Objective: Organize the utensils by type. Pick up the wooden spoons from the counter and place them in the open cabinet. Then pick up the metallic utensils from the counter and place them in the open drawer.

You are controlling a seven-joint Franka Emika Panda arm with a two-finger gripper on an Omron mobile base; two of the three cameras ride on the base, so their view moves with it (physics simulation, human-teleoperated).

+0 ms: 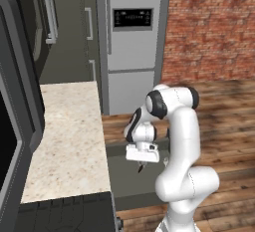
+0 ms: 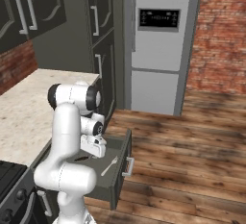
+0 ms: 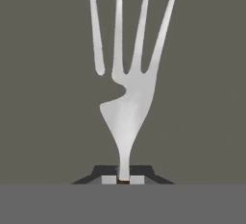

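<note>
**Listener:** Where is the hand, and what is in it?

**Operator:** I have the gripper (image 1: 142, 166) pointing down over the open drawer (image 2: 120, 170), just off the front edge of the counter (image 1: 69, 136). Its fingers are clenched on a fork (image 3: 127, 103). In the hand view the silver tines fan away from me and a sliver of dark reddish handle sits between the fingertips (image 3: 109, 180). Behind the fork I see only the flat grey drawer floor.

**Listener:** Is anything else in the drawer?

**Operator:** Yes. From the right base view a second silvery fork (image 2: 109, 165) lies on the drawer floor, near the front panel and its small silver handle (image 2: 129, 166). The thin dark shape just behind the gripper is the handle of the fork I hold.

**Listener:** How much room is there around the arm?

**Operator:** The drawer stands pulled out over the wooden floor (image 2: 192, 151), which is open to the right. The beige counter runs along my left, its near end meeting the black stovetop (image 1: 64, 213). Straight ahead stands the silver fridge (image 1: 130, 42), with tall dark cabinets (image 2: 103, 50) beside it and a brick wall (image 1: 214, 27) on the far right.
</note>
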